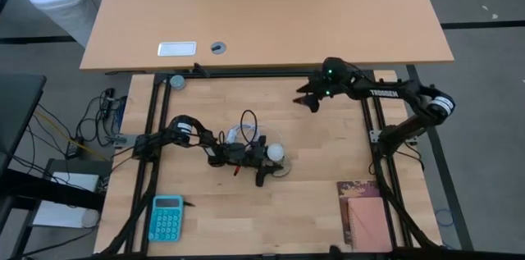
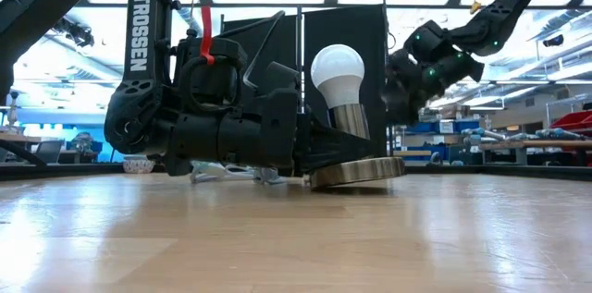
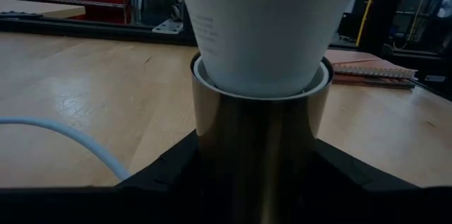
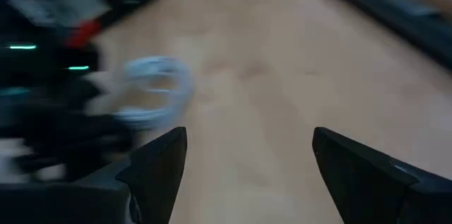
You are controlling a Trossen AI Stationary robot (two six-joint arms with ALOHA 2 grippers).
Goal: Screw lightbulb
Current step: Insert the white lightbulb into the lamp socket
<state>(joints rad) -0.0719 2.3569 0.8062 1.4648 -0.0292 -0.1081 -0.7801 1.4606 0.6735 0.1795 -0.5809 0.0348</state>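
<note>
A: Low view — lightbulb [image 2: 337, 69] stands upright in the brass socket [image 2: 356, 171] on the wooden surface [image 2: 277, 238]. Left gripper [image 2: 319, 150] lies low, fingers clamped on the socket collar just under the globe.

B: Holding the socket, not the bulb?

A: Looks so — left wrist view has the collar [image 3: 258, 146] between the fingers, white bulb neck [image 3: 261, 33] above. Base tilts slightly off the surface.

B: Right gripper?

A: Right gripper [image 1: 310, 100] hangs well apart toward the far edge, jaws wide, nothing in them.

B: Tip for the step?

A: Probably keep the socket steady and flat, bring the right one down on the globe, turn gently, mind the cable [image 1: 242, 133].
</note>
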